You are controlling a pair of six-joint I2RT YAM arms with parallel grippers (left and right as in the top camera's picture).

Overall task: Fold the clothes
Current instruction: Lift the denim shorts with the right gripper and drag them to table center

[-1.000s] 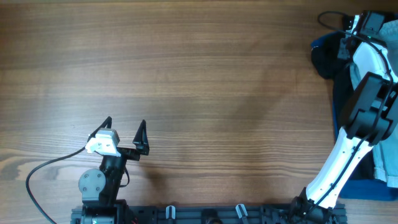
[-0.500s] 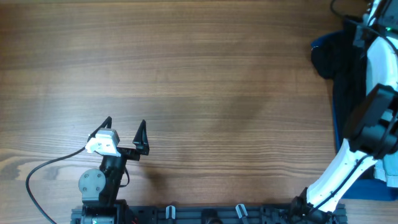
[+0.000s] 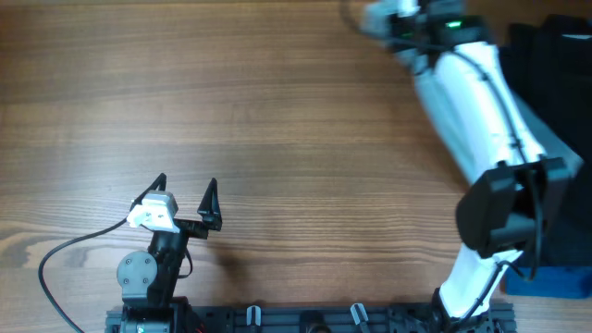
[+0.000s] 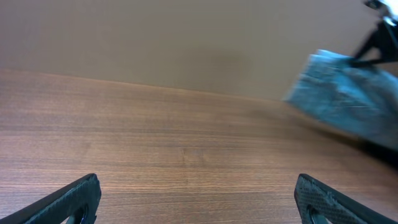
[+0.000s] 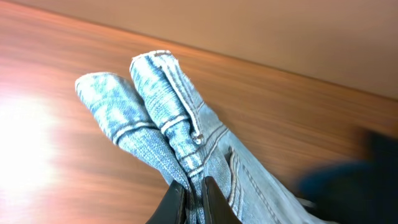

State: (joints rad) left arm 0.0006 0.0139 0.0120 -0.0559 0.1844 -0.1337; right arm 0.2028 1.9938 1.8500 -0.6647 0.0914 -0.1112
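The light blue denim shorts (image 5: 168, 118) hang bunched from my right gripper (image 5: 191, 186), which is shut on a fold of them above the wood table. In the overhead view that gripper (image 3: 400, 20) is at the table's far edge, right of centre, with a pale blur of the shorts (image 3: 375, 16) beside it. The shorts also show in the left wrist view (image 4: 342, 93), far right and off the table. My left gripper (image 3: 185, 199) is open and empty near the front left, well away from the shorts; in its wrist view (image 4: 199, 186) only bare wood lies between its fingers.
Dark garments (image 3: 555, 65) lie piled at the table's right edge, with a blue surface (image 3: 546, 279) at the front right corner. A black cable (image 3: 65, 254) loops by the left arm's base. The right arm (image 3: 481, 102) stretches diagonally over the table's right side.
My right arm has swung from the far right corner leftward along the table's far edge, bringing the denim shorts away from the dark pile. The left arm has not moved.
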